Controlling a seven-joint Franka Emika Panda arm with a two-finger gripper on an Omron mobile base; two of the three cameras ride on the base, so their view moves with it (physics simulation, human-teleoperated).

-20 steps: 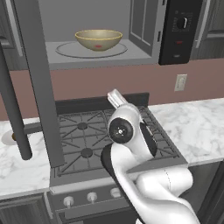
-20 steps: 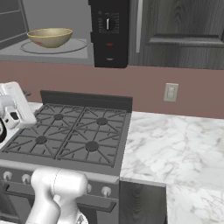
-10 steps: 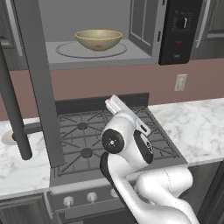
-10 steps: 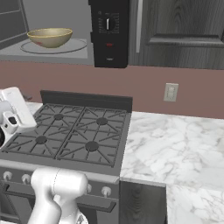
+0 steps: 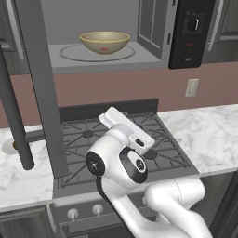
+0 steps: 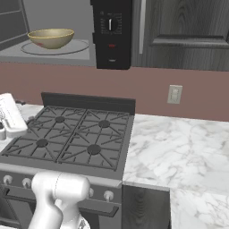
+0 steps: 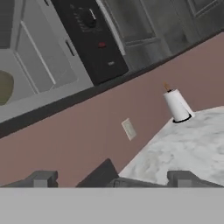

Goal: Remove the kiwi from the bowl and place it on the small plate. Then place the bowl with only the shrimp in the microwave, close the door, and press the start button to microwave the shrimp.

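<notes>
The bowl point(image 5: 104, 42) sits in the upper middle of the left base view, on the glass turntable point(image 5: 69, 54) inside the microwave point(image 5: 190, 32), with the shrimp point(image 5: 105, 49) a small reddish spot in it. The next thing to handle looks to be the door point(image 5: 39, 88), which stands swung wide along the left of that frame. It is a stiff, hinged panel, likely light to swing; a push on its flat face or a hold on the long bar handle point(image 5: 15, 116) would suit better than a pinch on its edge. The tool point(image 7: 111, 178) is spread wide and holds nothing, low over the stove point(image 6: 71, 138). On the counter point(image 7: 192, 144), at the right of the hand view, stands a paper-towel roll point(image 7: 176, 105).
</notes>
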